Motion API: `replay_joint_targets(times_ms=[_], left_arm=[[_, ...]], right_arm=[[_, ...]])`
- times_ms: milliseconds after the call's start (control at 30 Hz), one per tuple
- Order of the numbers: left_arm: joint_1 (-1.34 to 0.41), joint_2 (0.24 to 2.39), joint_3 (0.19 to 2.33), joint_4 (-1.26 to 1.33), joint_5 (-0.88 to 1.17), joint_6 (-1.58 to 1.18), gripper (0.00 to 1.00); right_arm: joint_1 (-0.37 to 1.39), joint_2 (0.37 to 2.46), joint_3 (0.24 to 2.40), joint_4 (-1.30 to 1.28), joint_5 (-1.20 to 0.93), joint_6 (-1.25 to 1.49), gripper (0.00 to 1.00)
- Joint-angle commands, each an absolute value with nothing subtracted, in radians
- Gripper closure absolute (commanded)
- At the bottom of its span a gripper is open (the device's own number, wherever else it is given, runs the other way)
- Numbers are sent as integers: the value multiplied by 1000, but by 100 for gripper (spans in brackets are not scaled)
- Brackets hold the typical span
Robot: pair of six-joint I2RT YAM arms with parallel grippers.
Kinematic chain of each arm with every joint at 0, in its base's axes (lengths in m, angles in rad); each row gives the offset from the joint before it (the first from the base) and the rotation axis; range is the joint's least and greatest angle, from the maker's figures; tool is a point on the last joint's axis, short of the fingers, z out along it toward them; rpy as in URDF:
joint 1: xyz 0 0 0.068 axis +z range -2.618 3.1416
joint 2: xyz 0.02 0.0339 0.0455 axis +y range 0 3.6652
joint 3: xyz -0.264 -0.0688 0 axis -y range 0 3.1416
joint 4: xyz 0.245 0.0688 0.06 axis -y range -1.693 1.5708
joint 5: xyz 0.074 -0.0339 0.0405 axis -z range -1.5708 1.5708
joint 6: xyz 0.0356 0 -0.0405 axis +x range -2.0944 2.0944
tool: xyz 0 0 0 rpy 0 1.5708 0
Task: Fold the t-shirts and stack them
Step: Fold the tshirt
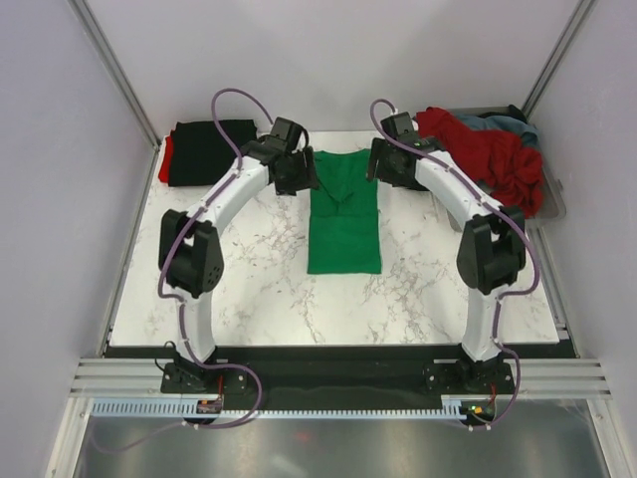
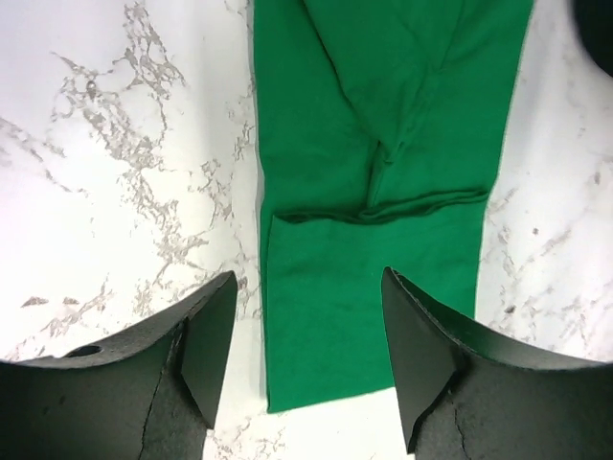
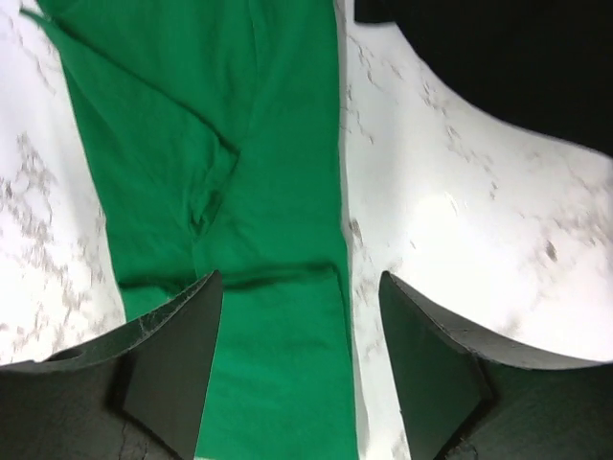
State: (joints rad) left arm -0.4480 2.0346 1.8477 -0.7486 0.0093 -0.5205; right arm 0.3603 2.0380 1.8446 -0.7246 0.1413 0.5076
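**Figure. Second fold of the green t-shirt, read from the arm bases outward.**

Nearest us, the marble table (image 1: 249,289) carries the green t-shirt (image 1: 344,224). It lies at the middle as a long narrow strip, sleeves turned in, its near hem square to the table edge. At the strip's far end both arms meet.

The left gripper (image 2: 308,276) hangs over the left far corner with its jaws apart. One finger is above bare marble and the other above cloth. The right gripper (image 3: 299,278) mirrors it over the right far corner, jaws likewise apart. Neither holds anything. The fingertips do not touch the cloth.

We judge the step in hand to be the lengthwise fold, near hem brought over toward the far end. To do it well:

- We lower both grippers so that each straddles its near corner, then close on every layer, not the top one alone.
- We lift the two corners together and level, so the strip does not skew.
- We carry them low, so the far part does not drag.
- We lay edge on edge before letting go with both at once.

Beyond, at the far left, sits a folded stack (image 1: 199,151), black on top with red showing at its left side. It is the likely destination. At the far right, a red t-shirt (image 1: 488,154) and a grey-blue t-shirt (image 1: 498,122) lie crumpled in a clear tray (image 1: 555,199), not yet folded.
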Motion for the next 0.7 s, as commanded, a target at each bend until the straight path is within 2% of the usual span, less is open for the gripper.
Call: replay_joint_targets(times_ms=[0, 167, 267, 333, 500, 667], left_arm=[[-457, 1866, 1711, -784, 44, -508, 31], [-474, 1685, 1370, -631, 172, -546, 32], [-494, 1591, 1188, -557, 189, -577, 33], [-505, 1543, 1059, -507, 213, -609, 35], [-520, 1480, 936, -405, 241, -659, 38], [-528, 1470, 894, -368, 241, -687, 40]], right_arm=[[368, 1870, 1673, -726, 60, 492, 26], [373, 1622, 1198, -536, -193, 555, 26], [391, 1545, 1047, -471, -225, 592, 26], [391, 1519, 975, -428, -244, 606, 27], [393, 1545, 904, -344, -281, 609, 30], [391, 1612, 884, -316, -281, 595, 37]])
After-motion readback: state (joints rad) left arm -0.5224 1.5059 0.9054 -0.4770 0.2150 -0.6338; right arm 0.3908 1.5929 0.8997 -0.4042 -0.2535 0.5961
